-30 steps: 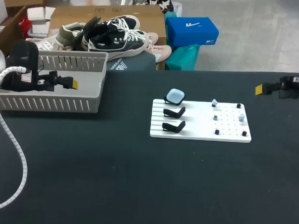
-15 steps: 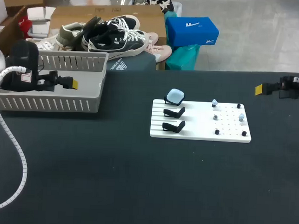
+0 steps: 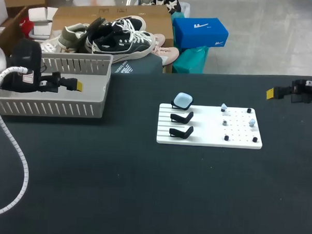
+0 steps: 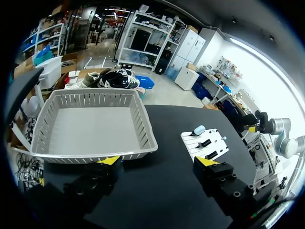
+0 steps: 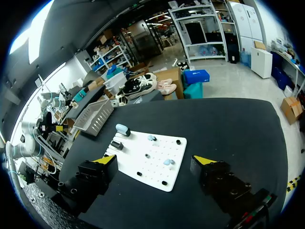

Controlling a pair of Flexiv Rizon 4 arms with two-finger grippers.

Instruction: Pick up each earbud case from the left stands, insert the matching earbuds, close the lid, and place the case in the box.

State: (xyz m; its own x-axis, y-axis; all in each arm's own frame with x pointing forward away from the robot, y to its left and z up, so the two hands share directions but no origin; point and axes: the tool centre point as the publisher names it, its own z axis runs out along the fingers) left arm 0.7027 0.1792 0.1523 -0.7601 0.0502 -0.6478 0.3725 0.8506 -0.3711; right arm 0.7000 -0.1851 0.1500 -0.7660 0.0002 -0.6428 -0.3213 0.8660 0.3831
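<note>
Both grippers stand wide open and hold nothing: left gripper [image 3: 77, 85] hangs over the box [image 3: 53, 109] at the tabletop's far left corner, right gripper [image 3: 270, 93] by the far right edge, each well apart from the work. One pale blue case [image 3: 183, 100] sits, lid shut, on the farthest of three black stands [image 3: 183, 117]; the two nearer stands are bare. They rise from the left part of a white board [image 3: 207, 135] near the tabletop's middle, and small pale earbuds [image 3: 224, 106] sit among dark pieces [image 3: 249, 110] on its right part. As I judge it, the lift is the first risk: the case is rounded and looks smooth, perched rather than seated, so a grip that lands off its middle could squeeze it out or tip it off the stand. The next stand is just beside it, and a finger coming down low could catch that and drag the board, which may shake the earbuds loose. The earbuds are tiny; picking a dark piece instead of a pale one, or pinching one askew, would leave it unseated and keep the lid from closing.
</note>
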